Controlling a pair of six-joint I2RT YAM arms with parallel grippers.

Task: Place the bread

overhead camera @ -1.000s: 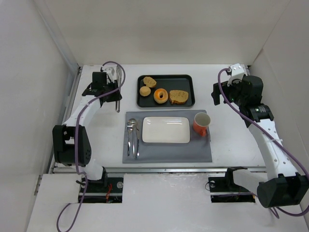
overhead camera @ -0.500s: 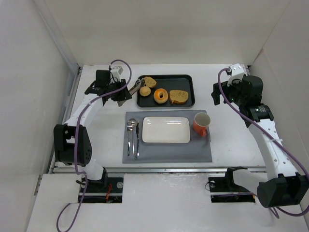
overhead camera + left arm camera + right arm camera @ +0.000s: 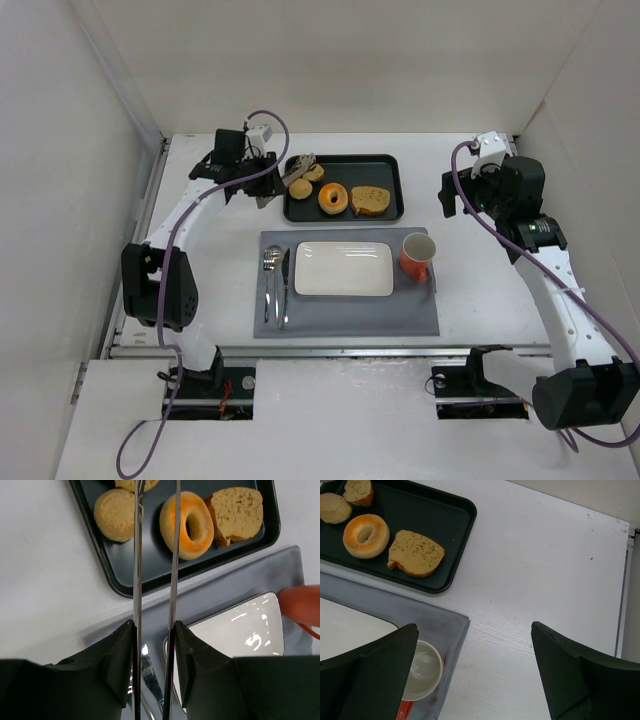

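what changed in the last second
The left gripper swung right from the bare table beside the tray to over its left end, above the bread; it holds metal tongs. Right arm, doughnut, toast, plate and cup stayed put.

1. the tray (image 3: 150,575) is dark with a dull, matt sheen.
2. the plate (image 3: 240,630) is white and glossy, catching bright glints.
3. the placemat (image 3: 350,318) looks like grey cloth, matt.
4. the bread (image 3: 359,491) has a rough, porous crumb.
5. the doughnut (image 3: 187,524) is smooth and shiny.
6. the tongs in the left gripper are thin, polished metal.
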